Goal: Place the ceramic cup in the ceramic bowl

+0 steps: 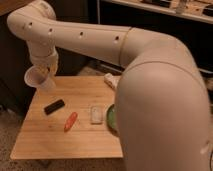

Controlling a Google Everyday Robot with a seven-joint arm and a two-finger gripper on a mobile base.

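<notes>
Camera view: the pincer (45, 72) was clamped on the ceramic cup (35, 79), held tilted above the far left corner of the bench (65, 145), well apart from the ceramic bowl (112, 119), which sat half hidden behind the arm (150, 75).

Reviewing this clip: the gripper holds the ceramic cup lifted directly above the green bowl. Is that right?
Not quite. The camera view shows the gripper holding the ceramic cup lifted over the table's far left corner, while the ceramic bowl sits at the right edge, partly hidden by the arm.
</notes>
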